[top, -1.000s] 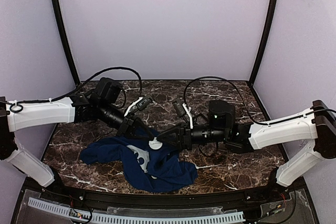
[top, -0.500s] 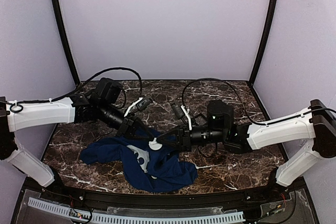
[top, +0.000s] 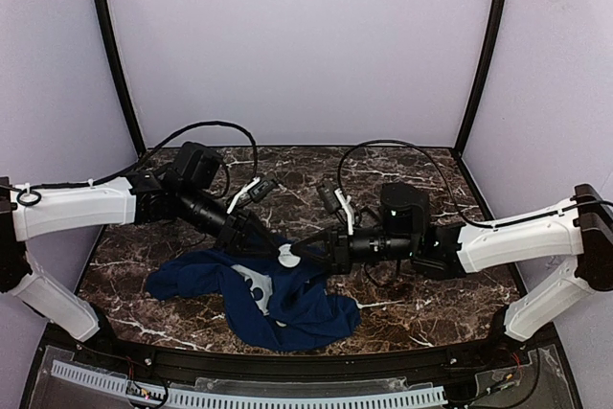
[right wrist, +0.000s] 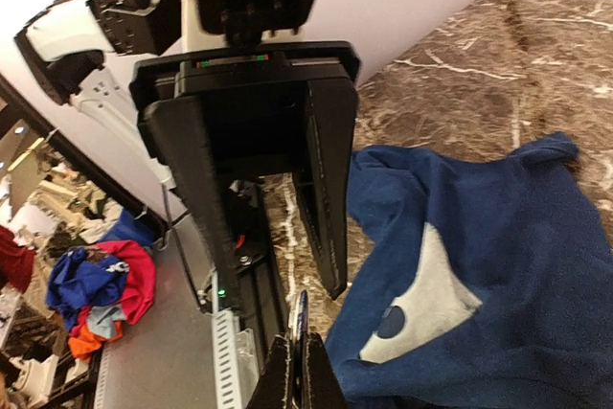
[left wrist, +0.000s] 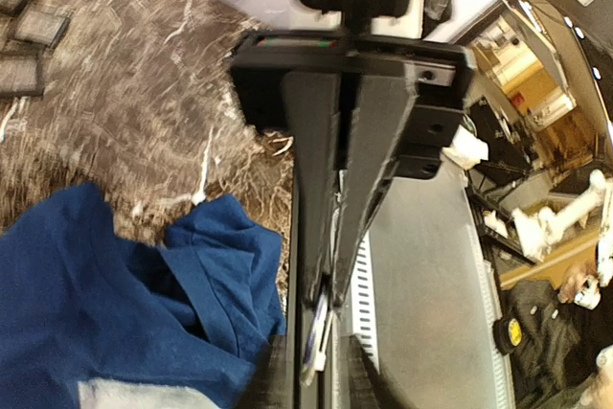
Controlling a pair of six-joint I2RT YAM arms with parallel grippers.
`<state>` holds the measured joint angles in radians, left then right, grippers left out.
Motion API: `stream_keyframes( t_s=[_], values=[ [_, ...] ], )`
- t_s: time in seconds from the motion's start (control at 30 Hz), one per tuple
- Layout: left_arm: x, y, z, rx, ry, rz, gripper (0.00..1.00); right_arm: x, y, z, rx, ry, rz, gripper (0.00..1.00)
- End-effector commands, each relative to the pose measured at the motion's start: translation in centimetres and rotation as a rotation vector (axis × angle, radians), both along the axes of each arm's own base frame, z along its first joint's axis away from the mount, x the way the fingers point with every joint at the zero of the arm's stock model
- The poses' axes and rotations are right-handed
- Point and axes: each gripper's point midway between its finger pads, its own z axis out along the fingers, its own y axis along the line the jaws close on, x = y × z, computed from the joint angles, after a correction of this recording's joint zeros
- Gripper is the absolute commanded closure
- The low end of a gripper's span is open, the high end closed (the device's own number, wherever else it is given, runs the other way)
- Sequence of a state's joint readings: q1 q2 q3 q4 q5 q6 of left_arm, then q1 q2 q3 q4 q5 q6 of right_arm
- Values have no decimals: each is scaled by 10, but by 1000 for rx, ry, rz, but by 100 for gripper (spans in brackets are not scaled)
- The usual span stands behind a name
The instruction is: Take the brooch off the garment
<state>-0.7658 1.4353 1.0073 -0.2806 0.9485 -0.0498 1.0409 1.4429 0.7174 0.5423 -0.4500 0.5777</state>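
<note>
Over garment (top: 287, 318) far edge: your left gripper (left wrist: 326, 318) pinches brooch (left wrist: 314, 340) edge-on, jaws almost shut. Right gripper (right wrist: 283, 294) gapes wide around it, empty. Risks: thin hold slips if you close right off-centre. Pin maybe uncleared, cannot tell; pulling could drag cloth.

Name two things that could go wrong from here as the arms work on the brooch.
1. The brooch sits only at the very tips of the shut left end effector, so it may slip out.
2. The open right end effector hangs very close to the left one by the garment, so their fingers could collide.
</note>
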Motion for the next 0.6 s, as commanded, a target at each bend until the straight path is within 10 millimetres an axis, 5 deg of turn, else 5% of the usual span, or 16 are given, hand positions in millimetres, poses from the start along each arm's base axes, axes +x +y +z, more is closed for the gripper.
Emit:
stream_keyframes(
  t_s=[0.0, 0.03, 0.1, 0.23, 0.4, 0.57],
  values=[
    [23, 14, 11, 38, -132, 138, 43, 42, -27, 1, -138, -86, -278, 100],
    [34, 19, 9, 66, -176, 194, 28, 55, -37, -4, -212, -100, -361, 100],
    [48, 31, 15, 92, -255, 268, 16, 79, -62, -18, -386, -129, -510, 100],
    [76, 68, 32, 151, -364, 471, 3, 112, -115, -41, -711, -179, -695, 100],
    [108, 121, 31, 225, -378, 720, 1, 152, -157, -57, -942, -189, -806, 100],
    [121, 150, 18, 275, -348, 846, 1, 182, -182, -79, -1062, -178, -842, 100]
  ],
)
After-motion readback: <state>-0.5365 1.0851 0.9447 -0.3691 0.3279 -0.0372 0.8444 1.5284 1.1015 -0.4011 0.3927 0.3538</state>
